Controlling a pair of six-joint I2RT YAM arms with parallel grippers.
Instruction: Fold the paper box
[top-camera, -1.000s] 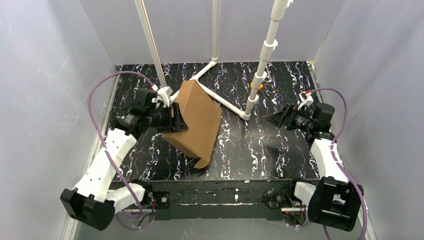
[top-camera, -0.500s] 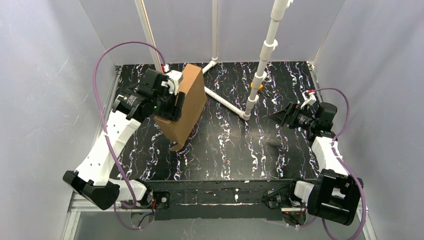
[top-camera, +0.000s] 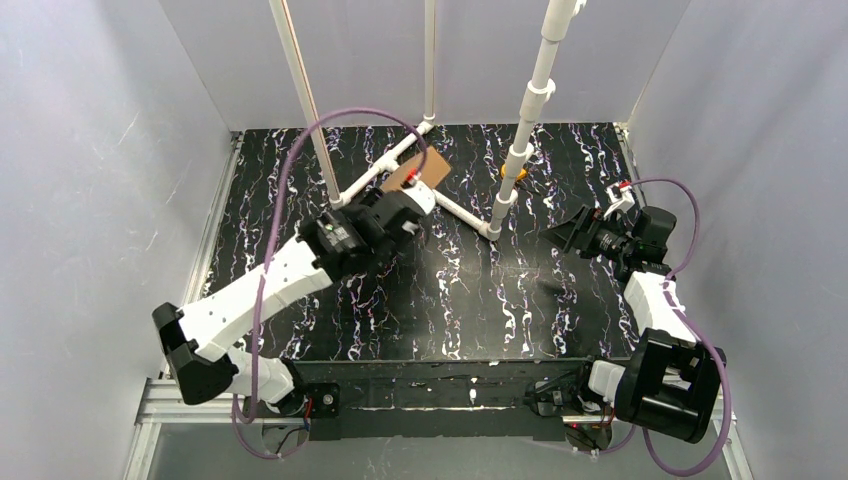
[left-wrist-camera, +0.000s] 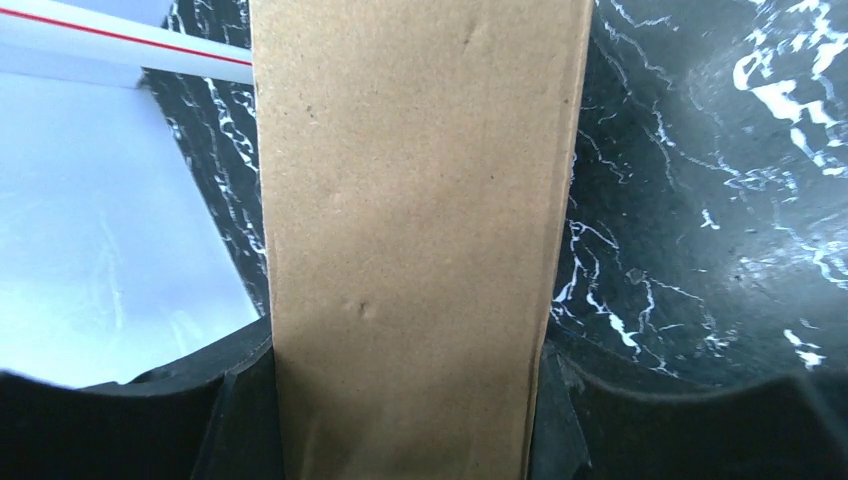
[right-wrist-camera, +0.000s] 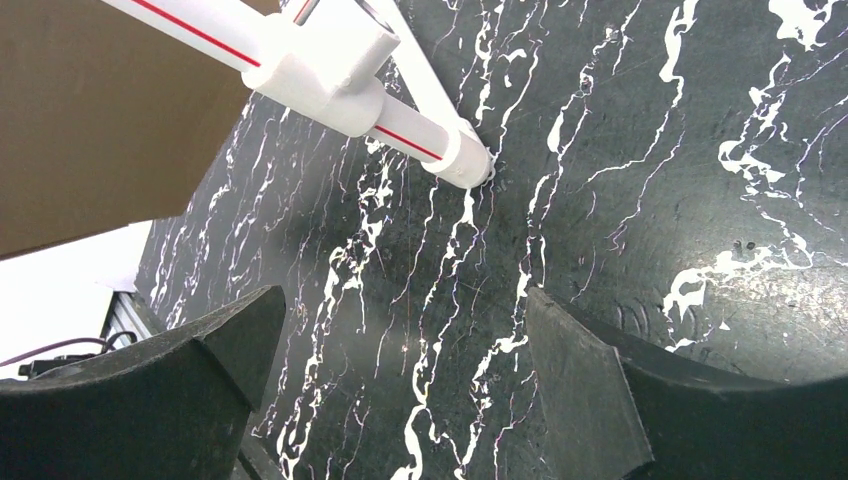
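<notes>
Left hand (top-camera: 404, 203) swung the paper box (left-wrist-camera: 410, 200) rightward, edge-on.

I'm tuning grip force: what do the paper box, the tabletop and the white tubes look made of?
The paper box: plain brown cardboard, matte and fibrous, with small dents.
The tabletop: black sheet with white marble veining and a slight sheen, perhaps printed vinyl or laminate.
The white tubes: smooth plastic pipe, probably PVC, with a moulded joint.

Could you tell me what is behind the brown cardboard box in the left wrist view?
Around the brown cardboard box, held by the left gripper, black marbled tabletop, a white pipe and a pale wall show; the rest is covered.
</notes>
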